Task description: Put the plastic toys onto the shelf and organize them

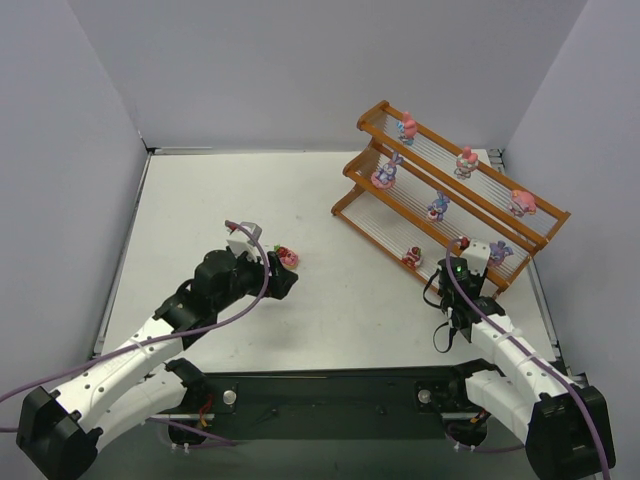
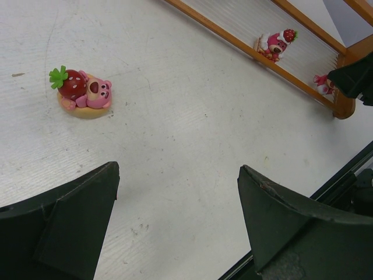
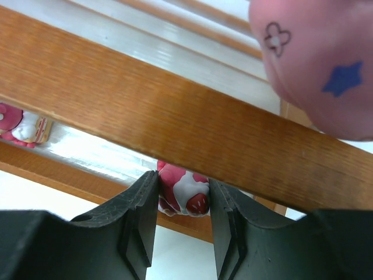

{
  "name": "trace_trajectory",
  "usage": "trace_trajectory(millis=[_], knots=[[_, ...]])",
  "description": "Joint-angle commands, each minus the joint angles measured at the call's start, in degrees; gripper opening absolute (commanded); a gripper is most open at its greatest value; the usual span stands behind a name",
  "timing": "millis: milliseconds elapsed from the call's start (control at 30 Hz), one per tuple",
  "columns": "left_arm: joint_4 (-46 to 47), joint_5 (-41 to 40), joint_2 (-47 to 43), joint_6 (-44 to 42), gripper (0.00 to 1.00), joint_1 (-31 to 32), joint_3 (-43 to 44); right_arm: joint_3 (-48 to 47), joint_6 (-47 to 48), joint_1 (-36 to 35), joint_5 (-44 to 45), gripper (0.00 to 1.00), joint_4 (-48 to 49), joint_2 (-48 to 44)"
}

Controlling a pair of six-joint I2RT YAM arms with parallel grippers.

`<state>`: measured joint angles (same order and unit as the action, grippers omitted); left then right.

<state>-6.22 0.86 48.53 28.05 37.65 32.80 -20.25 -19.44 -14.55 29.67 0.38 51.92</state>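
The orange-brown shelf point(image 1: 497, 210) stands at the back right with several toys on its three tiers. A pink bear toy with a red strawberry point(image 1: 288, 257) lies on the table; the left wrist view shows it point(image 2: 84, 93) ahead and to the left of my fingers. My left gripper point(image 1: 284, 281) is open and empty just behind it, jaws wide apart point(image 2: 178, 169). My right gripper point(image 1: 464, 252) is at the bottom tier's right end, shut on a red and pink toy point(image 3: 185, 191) under a wooden rail point(image 3: 175, 111).
Grey walls close the table point(image 1: 230, 200) on three sides. A black base bar point(image 1: 330, 395) runs along the near edge. A pink toy point(image 3: 320, 58) looms close on the tier above my right gripper. Another toy point(image 2: 277, 44) sits on the bottom tier.
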Motion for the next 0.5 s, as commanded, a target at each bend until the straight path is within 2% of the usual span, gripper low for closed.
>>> trace_trajectory(millis=[0,233,467], knots=[[2.3,-0.5,-1.1,-0.4,0.93,-0.5,0.2,0.6,-1.9,0.5,4.2,0.19,0.6,0.2],[2.4,-0.4,-0.7,-0.4,0.93,-0.7,0.2,1.1,-2.5,0.5,4.8,0.27,0.8,0.3],[2.2,-1.6,-0.9,-0.5,0.93,-1.0,0.3,1.1,-2.4,0.5,4.1,0.29,1.6,2.3]])
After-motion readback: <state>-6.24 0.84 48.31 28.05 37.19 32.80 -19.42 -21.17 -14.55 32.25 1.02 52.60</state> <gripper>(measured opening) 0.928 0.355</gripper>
